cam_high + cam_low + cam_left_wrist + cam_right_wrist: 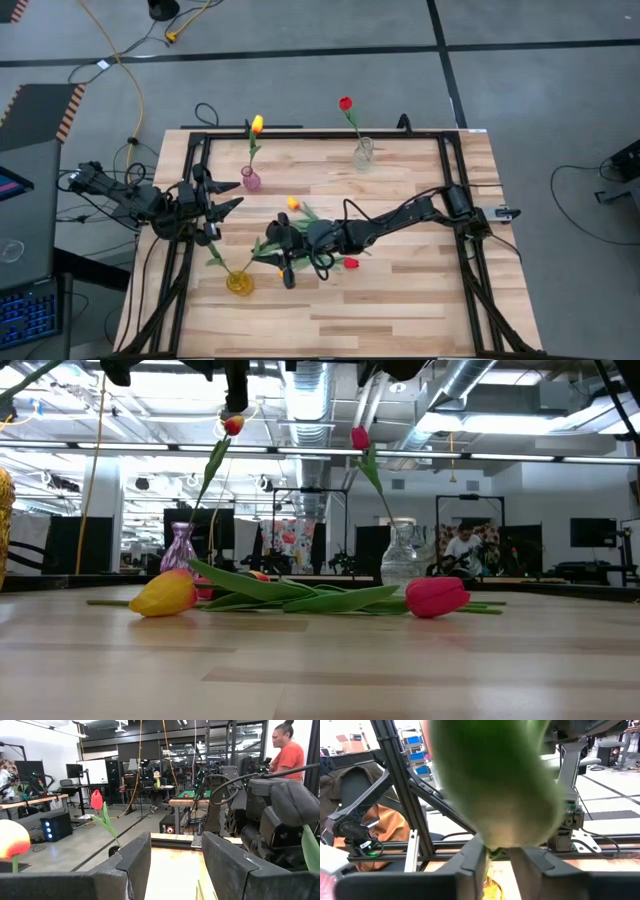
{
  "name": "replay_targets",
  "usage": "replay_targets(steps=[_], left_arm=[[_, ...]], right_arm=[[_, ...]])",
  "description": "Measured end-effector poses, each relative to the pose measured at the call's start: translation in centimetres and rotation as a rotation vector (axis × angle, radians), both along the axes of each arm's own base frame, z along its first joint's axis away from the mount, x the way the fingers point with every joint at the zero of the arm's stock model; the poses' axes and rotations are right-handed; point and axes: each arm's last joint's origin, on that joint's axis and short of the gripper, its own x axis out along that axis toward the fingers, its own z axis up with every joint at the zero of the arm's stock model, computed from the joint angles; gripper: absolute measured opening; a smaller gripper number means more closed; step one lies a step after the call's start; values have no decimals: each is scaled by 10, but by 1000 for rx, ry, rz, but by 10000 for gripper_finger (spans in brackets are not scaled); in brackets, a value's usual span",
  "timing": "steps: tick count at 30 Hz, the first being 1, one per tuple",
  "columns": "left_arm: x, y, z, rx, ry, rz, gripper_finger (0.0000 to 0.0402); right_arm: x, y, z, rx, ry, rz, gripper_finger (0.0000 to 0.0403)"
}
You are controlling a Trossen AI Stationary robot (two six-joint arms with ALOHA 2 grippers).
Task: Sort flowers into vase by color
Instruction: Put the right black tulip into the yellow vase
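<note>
A yellow vase (239,284) stands near the table's front left, and a green flower stem (226,262) rises out of it. My right gripper (266,247) reaches level across the table to this flower and is open. In the right wrist view the stem (495,851) stands in the gap of my right gripper (498,857), above the vase (492,890), and a blurred green leaf (490,780) fills the picture. I cannot make out the flower's head. My left gripper (232,207) waits open at the left. A pink vase (251,180) holds a yellow-orange flower (257,124). A clear vase (363,155) holds a red flower (345,103). My right gripper has the stem (495,851) between its two fingers, which come level from the table's right. The stem looks thinner than the gap, and I cannot tell whether either finger touches it. The flower stands in the yellow vase.
At least three loose flowers lie on the table under my right arm, yellow and red, their leaves crossing. A black frame (455,180) runs round the table. A person (285,755) stands in the room beyond.
</note>
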Motion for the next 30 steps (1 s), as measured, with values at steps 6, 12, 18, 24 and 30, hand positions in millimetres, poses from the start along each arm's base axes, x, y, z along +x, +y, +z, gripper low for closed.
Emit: replay_targets(steps=[6,12,18,24,30], left_arm=[[0,0,0,0,0,0,165],[0,0,0,0,0,0,165],[0,0,0,0,-1,0,165],[0,0,0,12,0,2,165],[0,0,0,13,0,2,165]], right_arm=[[0,0,0,1,1,0,178],[0,1,0,34,5,2,225],[1,4,10,59,-24,10,234],[2,11,23,33,-49,24,234],[3,12,26,32,-56,24,234]])
